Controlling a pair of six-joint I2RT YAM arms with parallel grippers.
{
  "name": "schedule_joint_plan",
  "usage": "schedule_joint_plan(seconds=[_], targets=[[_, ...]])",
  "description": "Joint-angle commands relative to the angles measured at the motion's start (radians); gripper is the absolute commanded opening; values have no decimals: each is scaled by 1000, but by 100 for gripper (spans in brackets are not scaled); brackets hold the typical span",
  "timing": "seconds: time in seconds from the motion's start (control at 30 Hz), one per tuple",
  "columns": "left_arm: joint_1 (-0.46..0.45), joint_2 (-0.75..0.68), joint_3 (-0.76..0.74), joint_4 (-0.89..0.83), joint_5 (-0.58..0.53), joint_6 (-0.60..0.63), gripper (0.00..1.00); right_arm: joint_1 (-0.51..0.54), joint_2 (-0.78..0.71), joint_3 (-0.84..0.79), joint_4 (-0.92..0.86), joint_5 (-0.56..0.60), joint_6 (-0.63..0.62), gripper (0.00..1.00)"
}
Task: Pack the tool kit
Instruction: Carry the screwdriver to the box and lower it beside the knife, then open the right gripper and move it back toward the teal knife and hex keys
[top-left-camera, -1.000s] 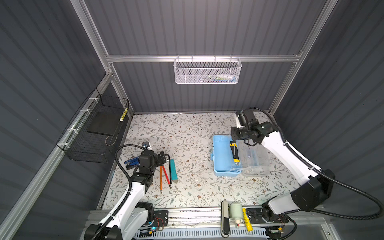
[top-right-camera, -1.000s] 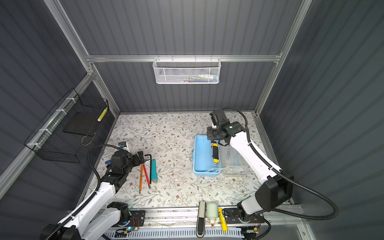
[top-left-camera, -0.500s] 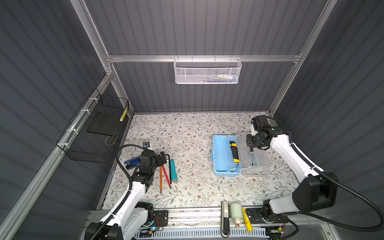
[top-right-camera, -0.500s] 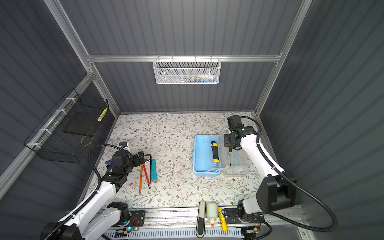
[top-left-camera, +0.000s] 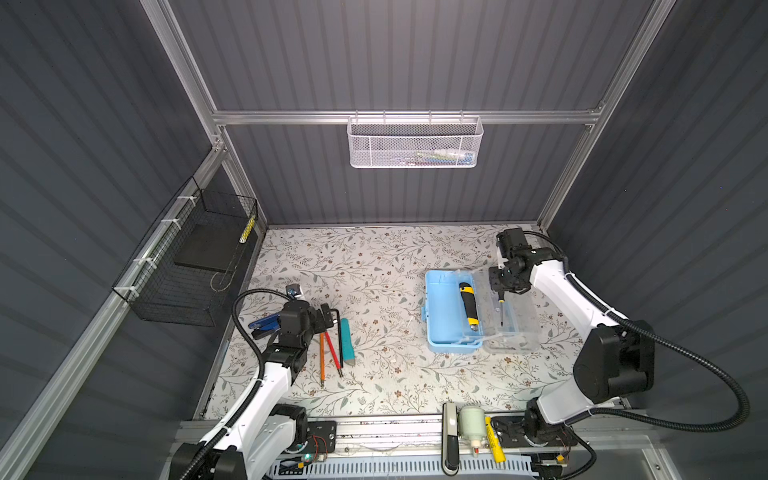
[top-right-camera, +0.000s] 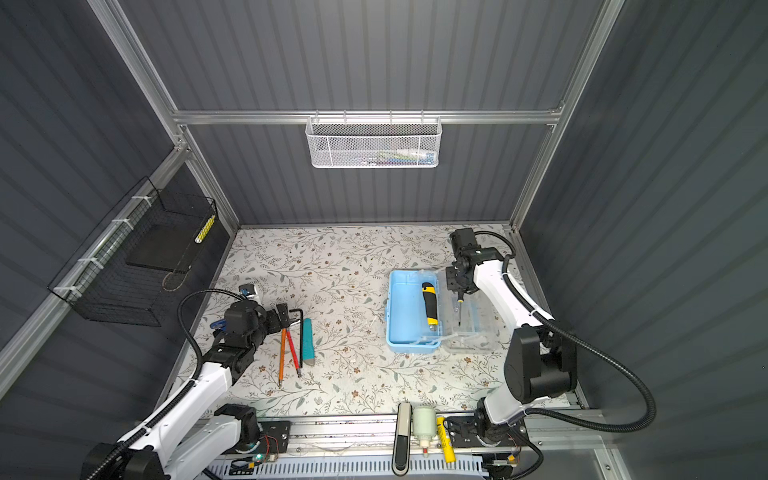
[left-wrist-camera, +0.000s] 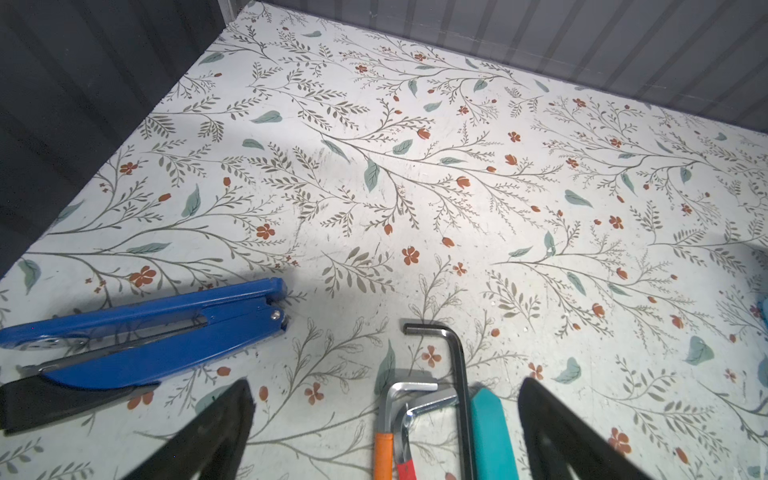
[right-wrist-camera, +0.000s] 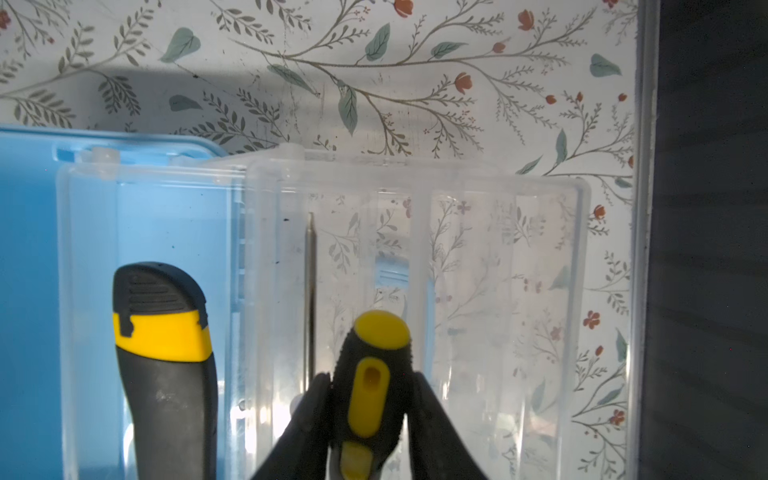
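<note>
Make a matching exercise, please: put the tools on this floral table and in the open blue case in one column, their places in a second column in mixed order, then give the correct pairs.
Things
1. black-and-yellow plastic utility knife
2. small black-and-yellow-handled screwdriver
3. blue metal stapler
4. teal plastic cutter

Places
A. beside the black L-shaped hex key
B. nearest the black wire basket
C. within the right hand, above the see-through lid
D. in the light-blue case base

Pairs: 1-D, 2-C, 3-B, 4-A

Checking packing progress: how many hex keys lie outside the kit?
3, side by side by the left hand: orange-handled hex key, red-handled hex key, black hex key. More could hide under the arm.
</note>
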Motion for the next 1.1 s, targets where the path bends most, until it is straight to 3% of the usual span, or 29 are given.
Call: schedule_joint_plan(seconds=[0.0,0.1,0.23,0.4,0.47,0.6,0.77,0.97,1.07], targets=[[5,8,14,3,17,18,99,20,-80,23,-11,7,-8,43],[4,-14,3,3,11,15,100,83,-151,39,-34,41,-7,55],[4,-69,-22,0,-15,2,99,243,-214,66,-55,43,18,61],[5,-94,-34,-3,-37,-12,99,507,-189,-27,194,-211,128,63],[5,-92,-32,-5,-39,-12,99,589,-122,-36,273,-266,156,65],[5,-116,-40,-21,-86,-39,99,727,98,104,203,-178,120,69],[5,-153,-57,-24,-97,-44,99,860,313,232,216,-190,123,71],[7,-148,-55,-19,-85,-38,99,963,583,490,105,-236,62,72],[7,-152,-57,-23,-86,-39,99,982,633,514,88,-237,57,73]])
